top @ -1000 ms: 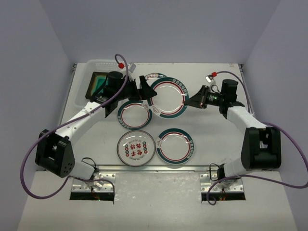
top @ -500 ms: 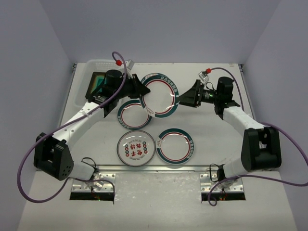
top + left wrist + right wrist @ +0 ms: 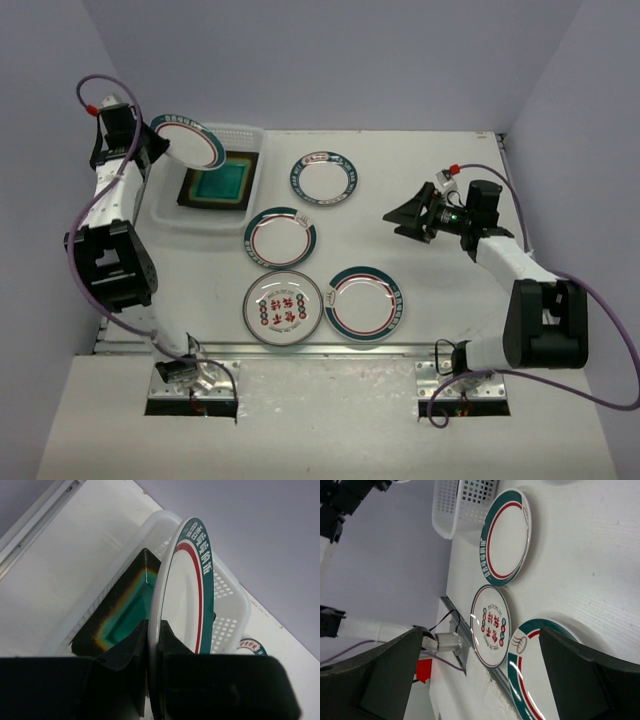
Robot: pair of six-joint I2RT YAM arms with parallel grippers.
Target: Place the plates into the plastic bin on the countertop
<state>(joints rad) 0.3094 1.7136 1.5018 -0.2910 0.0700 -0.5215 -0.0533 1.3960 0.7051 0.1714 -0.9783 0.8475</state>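
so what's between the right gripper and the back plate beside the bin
Nothing: in the top view only bare white countertop separates the open right gripper from that teal-rimmed plate.

bright, even light; soft shadows; sharp.

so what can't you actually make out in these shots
- Anything under the square plate in the bin: top view, the plate covers it.
- Part of the bin's inside: left wrist, the held plate blocks it.
- Nearest plate: right wrist, cut off by the bottom edge.
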